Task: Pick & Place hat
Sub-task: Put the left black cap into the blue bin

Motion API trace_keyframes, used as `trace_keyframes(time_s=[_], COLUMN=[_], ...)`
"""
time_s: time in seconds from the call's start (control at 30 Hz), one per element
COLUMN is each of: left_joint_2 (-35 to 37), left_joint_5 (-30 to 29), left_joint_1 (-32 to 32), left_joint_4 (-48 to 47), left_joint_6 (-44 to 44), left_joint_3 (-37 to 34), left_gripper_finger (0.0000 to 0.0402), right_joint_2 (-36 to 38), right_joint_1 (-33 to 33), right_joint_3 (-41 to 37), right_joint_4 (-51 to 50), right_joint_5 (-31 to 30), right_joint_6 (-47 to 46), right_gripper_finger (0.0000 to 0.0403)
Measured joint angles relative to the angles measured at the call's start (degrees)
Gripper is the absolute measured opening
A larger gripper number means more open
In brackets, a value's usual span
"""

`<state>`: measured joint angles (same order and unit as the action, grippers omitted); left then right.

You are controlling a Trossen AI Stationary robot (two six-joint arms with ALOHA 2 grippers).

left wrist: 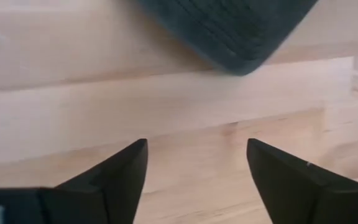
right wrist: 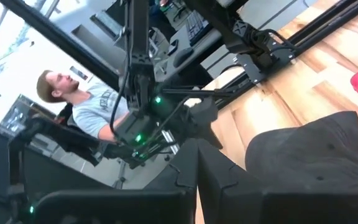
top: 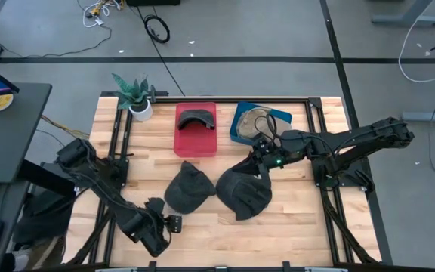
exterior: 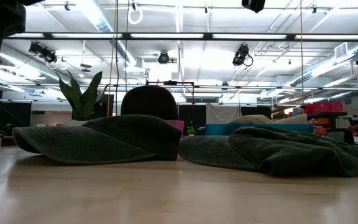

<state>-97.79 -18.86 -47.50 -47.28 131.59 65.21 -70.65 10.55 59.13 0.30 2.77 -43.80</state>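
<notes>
- the surface [top: 293, 219] is pale butcher-block wood with a black frame along its edges, standing on a grey floor crossed by dark lines and loose cables.
- two dark hats lie side by side near the middle: the left hat [top: 187, 189] and the right hat [top: 245, 195], their edges close or just touching.
- at the far side sit a red tray [top: 195, 140] holding a dark cap [top: 195, 118], a blue tray [top: 246, 128] with a tan hat in it, and a small potted plant [top: 136, 97] at the far left corner.
- the left gripper [top: 174, 224] rests low at the near left, just beside the left hat's near edge; its fingers [left wrist: 120, 177] are spread apart with bare wood between them, holding nothing.
- the right gripper [top: 261, 165] is high above the far edge of the right hat; its fingers [right wrist: 185, 168] are pressed together, clear of the fabric.
- the room behind is a large workshop with ceiling light strips and hanging gear.
- a person [right wrist: 82, 99] in a grey shirt sits beyond the surface.
- a dark desk [top: 6, 128] stands to the left.
</notes>
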Motion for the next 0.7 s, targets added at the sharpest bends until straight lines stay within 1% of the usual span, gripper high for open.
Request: trace_keyframes(time_s=[0.03,0.13,0.17,0.33,0.7], left_joint_2=[-0.4,-1.8,-2.2,-4.3,-9.9], left_joint_5=[-0.7,-6.6,-7.7,-7.6,-11.2], left_joint_1=[0.2,1.0,1.5,3.4,5.1], left_joint_4=[1.0,4.0,4.3,3.4,5.3], left_joint_6=[0.1,-0.1,-0.2,-0.2,-0.7], left_joint_3=[0.0,0.0,0.0,0.0,0.0], left_gripper_finger=[0.0288,0.0306,0.031,0.0313,0.0309], right_joint_2=[0.0,0.0,0.0,0.0,0.0], right_joint_1=[0.0,0.0,0.0,0.0,0.0], right_joint_3=[0.0,0.0,0.0,0.0,0.0], right_joint_4=[0.0,0.0,0.0,0.1,0.2], right_joint_5=[-0.6,-0.8,-0.9,-1.9,-3.9], right_joint_6=[-0.7,-1.8,-2.2,-4.7,-7.8], right_gripper_finger=[0.0006,0.0006,0.0006,0.0006,0.0006])
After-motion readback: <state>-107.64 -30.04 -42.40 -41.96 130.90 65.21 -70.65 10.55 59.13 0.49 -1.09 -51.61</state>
